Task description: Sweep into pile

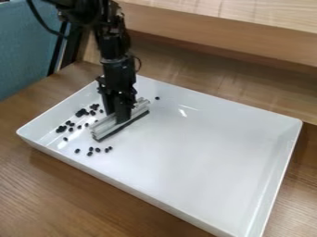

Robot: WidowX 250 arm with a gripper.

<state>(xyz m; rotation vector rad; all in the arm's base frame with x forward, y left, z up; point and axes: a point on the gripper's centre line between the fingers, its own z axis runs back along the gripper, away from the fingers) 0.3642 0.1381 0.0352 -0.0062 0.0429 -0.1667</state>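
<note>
Black and narrow, the gripper (120, 115) points down over the upper left part of the tray, its fingers closed on the sweeper (108, 127). They grip it near its middle, presumably so that neither end swings away when it pushes. The sweeper is a pale bar with a dark lower edge, set low at the tray floor so that edge can catch small things, I would judge.

Most of the dark beans (81, 112) lie on the sweeper's left side, some bunched near the tray's left wall, others loose between there and the bar. A few sit apart below its lower end, and one stray bean (157, 98) lies just beyond its upper end. The gathering looks partly done; the loose ones would need short strokes toward the bunches, and beans could slip round the bar's ends.

The white tray (204, 157) rests on the wooden table (43, 190), its raised walls likely there to stop runaways.
</note>
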